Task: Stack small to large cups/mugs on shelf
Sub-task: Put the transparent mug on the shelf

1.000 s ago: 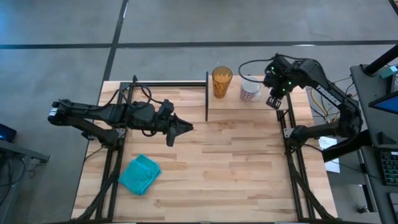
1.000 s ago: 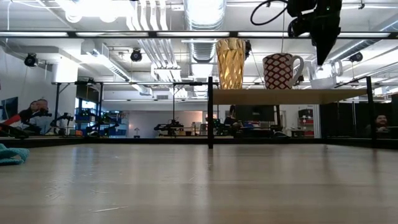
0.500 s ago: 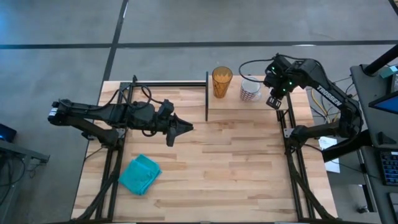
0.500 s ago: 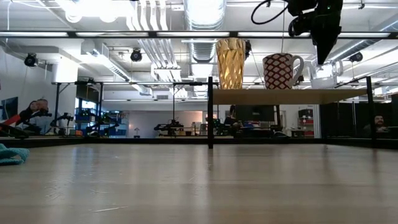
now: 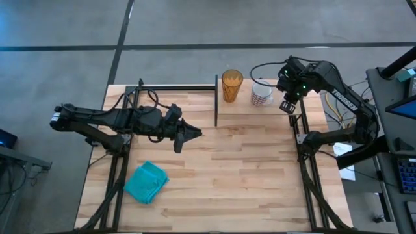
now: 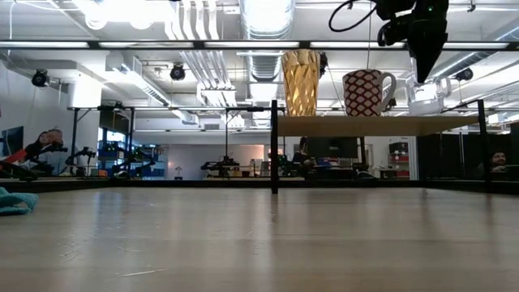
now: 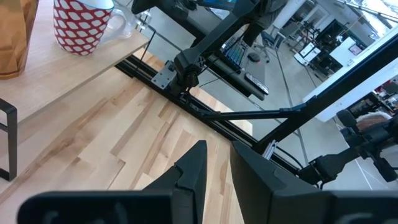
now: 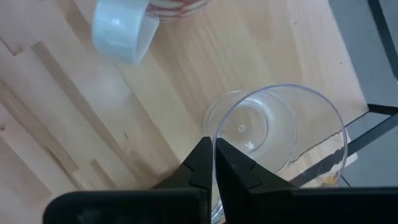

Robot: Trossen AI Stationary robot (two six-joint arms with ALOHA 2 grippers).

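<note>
The shelf stands at the table's far right. On it, from left to right, are the amber tumbler, the white mug with red pattern and the tiny clear glass cup. The tumbler and mug stand upright on their bases. My right gripper comes down over the shelf's right end and is shut on the clear cup. My left gripper hovers over the table's middle left, fingers a narrow gap apart, touching nothing. My right gripper pinches the clear cup's rim on one side, one finger inside the cup and one outside, coming from above and pointing down. The cup stays upright, its base at the level of the shelf board; whether it rests there I cannot tell.
A teal cloth lies near the table's near left corner. Black frame posts and rails border the shelf and the table's sides. Bare tabletop spreads between the arms. People sit in the room beyond the table.
My right gripper, shut on the clear cup, has edged slightly toward the table's right edge, and the cup has gone with it.
</note>
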